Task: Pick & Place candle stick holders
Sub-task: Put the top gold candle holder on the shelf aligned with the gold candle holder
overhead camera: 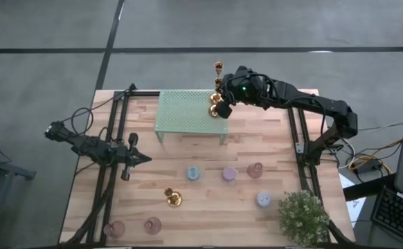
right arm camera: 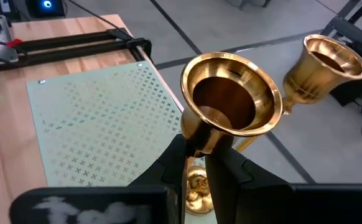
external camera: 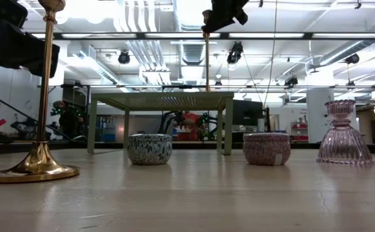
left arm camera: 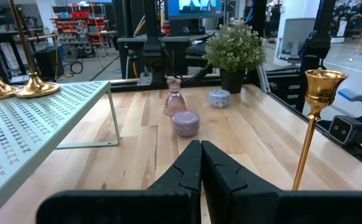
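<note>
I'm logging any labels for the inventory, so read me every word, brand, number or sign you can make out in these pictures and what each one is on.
No text can be read.
Squat pink speckled round holder: pale patch, perhaps a label, too small to read.
Blue screen in the room behind: white shapes, too blurred to read.
Gold metal candle stick holders, mint-green perforated rack: no markings visible.

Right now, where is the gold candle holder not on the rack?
In the high view, the gold candle holder stands alone on the table's front-middle boards, diagonally near the blue round holder.

Grey floor [overhead camera: 271,24], ceiling strip lights [external camera: 174,35], red-stocked shelving [left arm camera: 75,25] behind
</note>
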Robot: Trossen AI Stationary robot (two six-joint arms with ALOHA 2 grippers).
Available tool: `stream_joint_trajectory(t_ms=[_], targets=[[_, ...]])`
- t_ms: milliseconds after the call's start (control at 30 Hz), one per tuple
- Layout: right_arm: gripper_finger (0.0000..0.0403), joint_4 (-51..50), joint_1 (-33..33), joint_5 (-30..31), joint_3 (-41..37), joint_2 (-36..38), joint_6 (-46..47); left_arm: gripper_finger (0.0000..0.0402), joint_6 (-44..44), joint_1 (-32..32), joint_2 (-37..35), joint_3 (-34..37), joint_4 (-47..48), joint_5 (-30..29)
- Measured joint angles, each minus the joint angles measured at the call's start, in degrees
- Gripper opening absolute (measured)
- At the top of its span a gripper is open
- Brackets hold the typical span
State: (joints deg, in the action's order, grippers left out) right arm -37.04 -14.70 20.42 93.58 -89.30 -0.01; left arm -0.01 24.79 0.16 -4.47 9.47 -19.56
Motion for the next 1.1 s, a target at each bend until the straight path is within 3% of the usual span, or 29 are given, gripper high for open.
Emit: stream_joint_trajectory(t_ms=[567,1100], targets=[[0.0048,0.3,0.1,0.0,0.0,-0.7,0.0,0.001,0.0,0.0,0.0,0.0,0.0,0.0],[0.0123,-1.8,0.2,0.0,-0.1,-0.2,1.5,0.001,0.0,0.0,0.0,0.0,0.0,0.0]])
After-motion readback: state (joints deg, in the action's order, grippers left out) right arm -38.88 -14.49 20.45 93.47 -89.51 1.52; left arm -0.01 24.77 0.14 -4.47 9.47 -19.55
